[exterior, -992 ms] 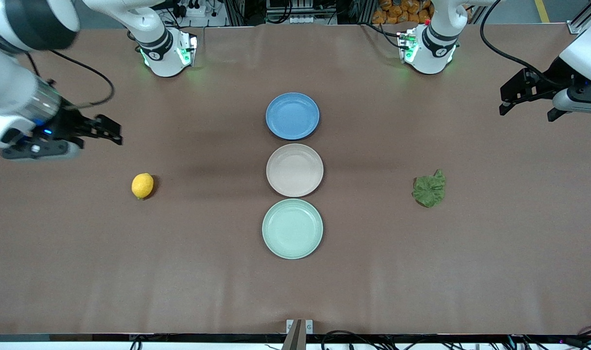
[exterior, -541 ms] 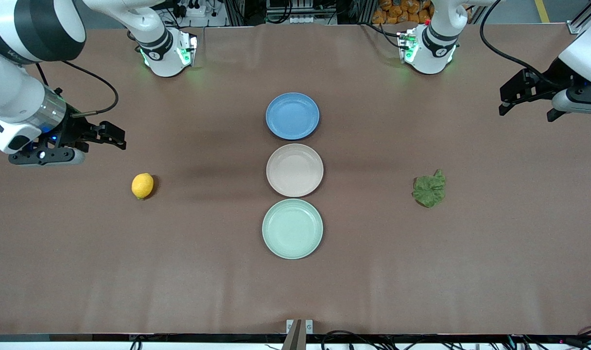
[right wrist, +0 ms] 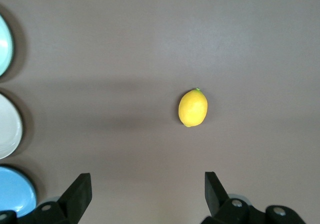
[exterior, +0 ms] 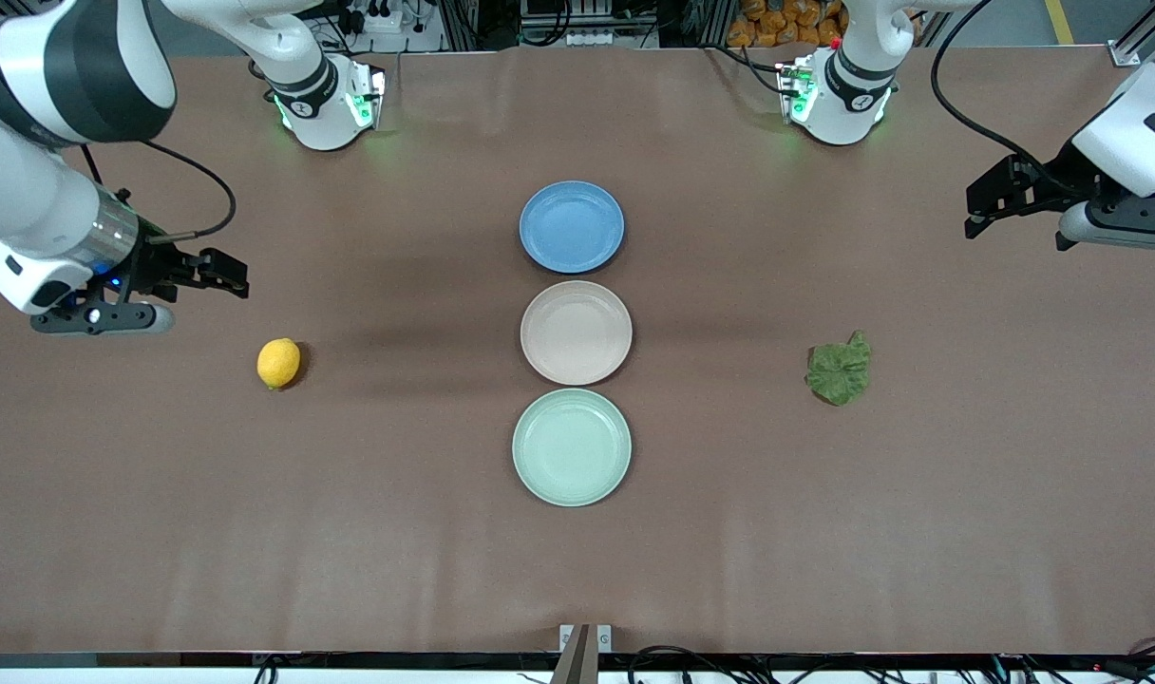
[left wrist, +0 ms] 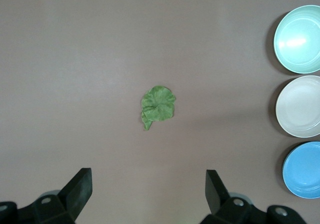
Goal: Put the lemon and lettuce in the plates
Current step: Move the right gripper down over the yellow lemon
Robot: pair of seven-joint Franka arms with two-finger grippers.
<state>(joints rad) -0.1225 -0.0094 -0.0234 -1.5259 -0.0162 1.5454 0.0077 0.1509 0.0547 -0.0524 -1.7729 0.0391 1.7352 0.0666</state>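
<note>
The lemon (exterior: 278, 363) lies on the table (exterior: 824, 532) toward the right arm's end, the lettuce (exterior: 839, 372) toward the left arm's end, both well apart from the beige-pink plate (exterior: 576, 332) and mint green plate (exterior: 572, 446). The right gripper (exterior: 218, 273) hangs wide open near the lemon; the left gripper (exterior: 988, 201), also wide open, hangs farther from the lettuce. The round lemon could roll from an off-centre pinch, and the limp leaf may slip from a shallow grasp

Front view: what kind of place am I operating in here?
Probably a robotics lab bench, not a kitchen: a wide brown-covered table, cables and racks along its edge by the arm bases, and a staged row of plates with a lemon and lettuce laid out.
</note>
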